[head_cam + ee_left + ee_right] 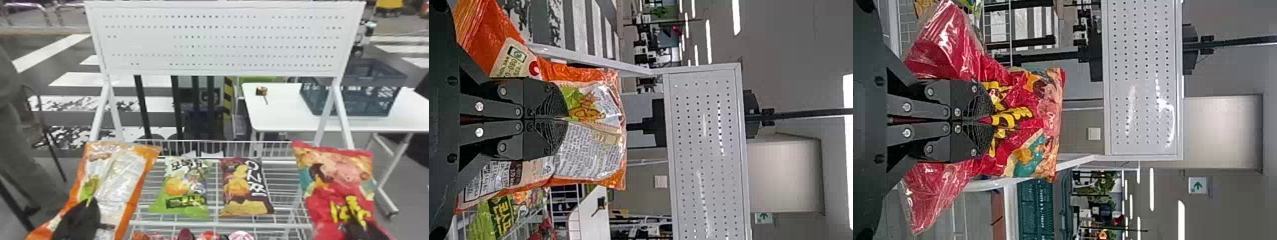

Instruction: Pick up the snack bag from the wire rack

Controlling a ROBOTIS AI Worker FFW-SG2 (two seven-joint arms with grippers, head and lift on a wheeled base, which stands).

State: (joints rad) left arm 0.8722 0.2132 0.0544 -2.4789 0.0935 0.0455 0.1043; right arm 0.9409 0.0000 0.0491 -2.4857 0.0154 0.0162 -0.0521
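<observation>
Pinching the orange snack bag point(123, 178), left gripper point(91, 204): black fingers closed on its printed face. Pinching the red snack bag point(338, 191), right gripper point(357, 223): same grip, bag upright, slightly crumpled.

Edges and room: the orange bag stands at the left side of the wire rack point(220, 224), the red bag at its right; whether either touches the wires, cannot tell. Wire grid shows in a narrow strip between orange bag and green bag point(183, 191), another between green bag and brown bag point(244, 188), and a wider band between brown and red. Behind the rack's back rail, a white perforated panel point(223, 41) on slanted posts.

Containers: wire rack, upper shelf, holding the green and brown bags side by side, apart; below, a row of red and pink items point(185, 235), kind unclear. Dark blue basket point(351, 99) on a white table point(277, 119), contents unclear.
</observation>
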